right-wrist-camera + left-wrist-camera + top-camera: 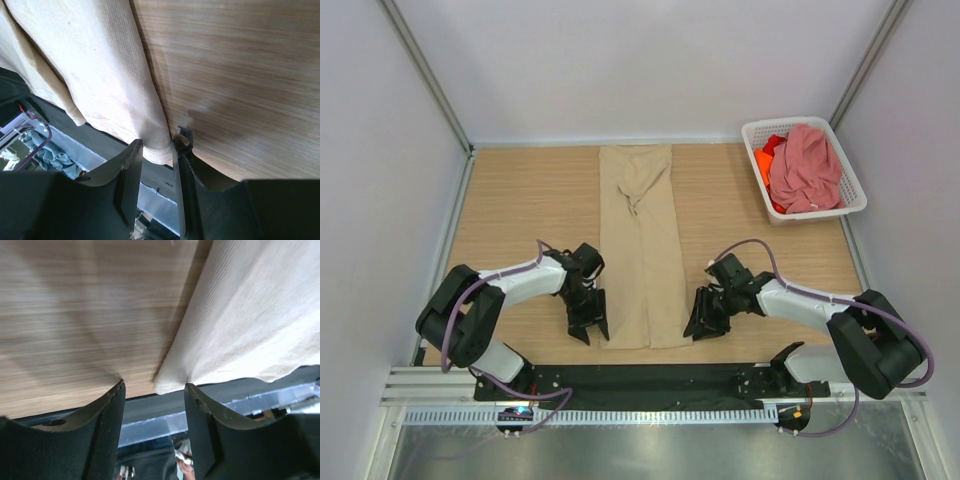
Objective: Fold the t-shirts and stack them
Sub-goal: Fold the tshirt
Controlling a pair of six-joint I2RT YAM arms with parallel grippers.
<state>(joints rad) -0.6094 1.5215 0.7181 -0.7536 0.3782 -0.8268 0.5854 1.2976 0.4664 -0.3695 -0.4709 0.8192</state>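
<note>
1. While the beige-tan t-shirt [640, 240] lies as a long narrow strip down the middle of the surface [520, 200], both hands sit at its lower end in the top view, one at each bottom corner.
2. The left hand [154, 387] is partly open. The shirt's corner shows just above the gap between its fingers and is not yet between them.
3. The right hand [157, 145] is partly open by the hem at its own corner, and has not yet pinched the cloth.
4. The dusty pink t-shirt [805, 170] and the orange t-shirt [763, 160] are bunched in the white basket [752, 130] at the upper right, so most of the task likely remains.
5. Risk: if only the right hand lifts, the strip would likely twist and its side folds fall open.
6. Risk: the left hand might close beside the corner, or catch only the top layer, so the lower layers would drag.
7. Risk: the right hand is close to the hem's edge, so a quick pull might let the cloth slip free.
</note>
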